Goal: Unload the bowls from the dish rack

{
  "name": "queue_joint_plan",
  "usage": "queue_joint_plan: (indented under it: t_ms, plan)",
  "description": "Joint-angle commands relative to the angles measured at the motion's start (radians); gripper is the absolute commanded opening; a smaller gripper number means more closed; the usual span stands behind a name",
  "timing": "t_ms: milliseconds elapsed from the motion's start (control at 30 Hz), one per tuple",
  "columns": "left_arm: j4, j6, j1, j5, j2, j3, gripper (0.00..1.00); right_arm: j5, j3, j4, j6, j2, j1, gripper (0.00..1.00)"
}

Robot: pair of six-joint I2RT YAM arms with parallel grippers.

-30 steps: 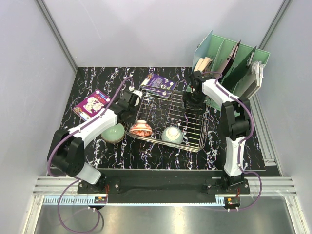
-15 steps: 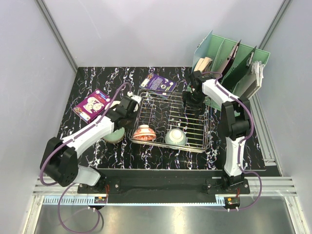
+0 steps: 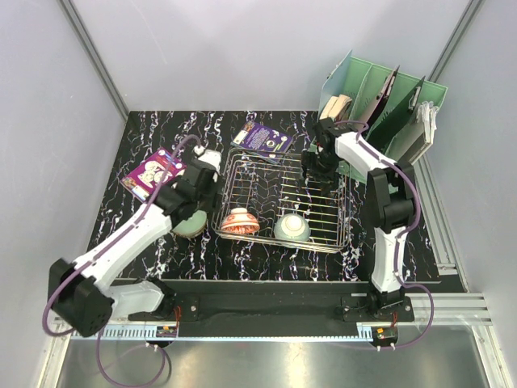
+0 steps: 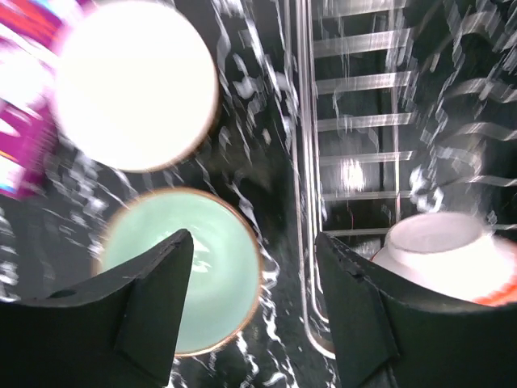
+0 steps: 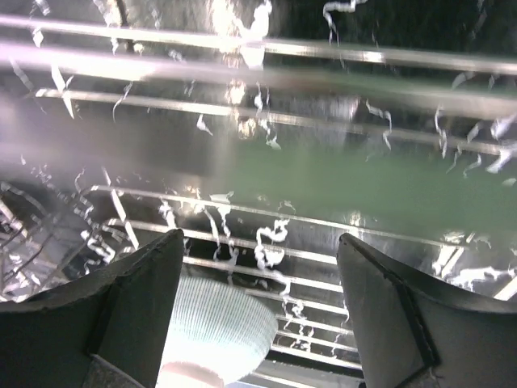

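— Where were the bowls?
— Two sat in the dish rack [image 3: 323, 202], near row: red floral bowl [image 3: 240, 220] at the left end, grey bowl [image 3: 291, 227] beside it, apart. Both looked bottom-up, tho I cdn't swear to it. Two more were out on the bench [image 3: 266, 259], just left of the rack: green bowl [image 4: 216, 279] nearer, white bowl [image 4: 133, 85] beyond it, close but not touching afaict.
— And the arms?
— Left fingers [image 4: 253, 238] hung wide apart, holding nothing, over bare bench btwn the green bowl and the rack's left rim wire. The red floral one was just the other side of that wire. Right fingers [image 5: 258, 238] were further back, over the rack's far right, also spread wide and empty, with the grey bowl on their near side.
— So the red one was next?
— My guess, yes. To do it well: cross the rim wire w/o clipping it, centre on the bowl, drop so one finger goes each side of the wall, and close gently, since glazed ceramic is prob. slick. Lift straight up clear of the wires before swinging left, then set it down well off the green and white ones. Right arm shd hold off, or go for the grey one only with room to spare. The mint file organiser [image 3: 367, 89] behind wasn't part of it.
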Motion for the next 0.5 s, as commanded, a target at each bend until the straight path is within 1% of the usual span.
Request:
queue_joint_plan:
  t_ms: [0,100,167,267,400,433,467]
  plan:
    - [0.028,0.134,-0.003,-0.055,-0.093,0.119,0.66,-0.034,-0.031,0.010,0.033,-0.150,-0.007,0.84]
    - [0.005,0.205,-0.018,-0.003,-0.101,0.138,0.66,-0.056,-0.054,0.011,0.070,-0.196,-0.004,0.84]
    - [-0.026,0.243,-0.066,-0.009,-0.107,0.142,0.65,-0.060,-0.061,0.011,0.093,-0.223,-0.005,0.84]
    - [-0.044,0.248,-0.144,-0.006,-0.147,0.122,0.63,-0.068,-0.070,0.011,0.119,-0.256,-0.005,0.84]
    - [-0.047,0.233,-0.245,0.004,-0.207,0.079,0.63,-0.074,-0.091,0.005,0.139,-0.279,-0.005,0.83]
    - [-0.058,0.234,-0.288,-0.004,-0.213,0.073,0.63,-0.074,-0.099,0.005,0.140,-0.287,-0.005,0.83]
    - [-0.064,0.231,-0.305,-0.016,-0.223,0.061,0.63,-0.072,-0.107,0.005,0.137,-0.290,-0.007,0.83]
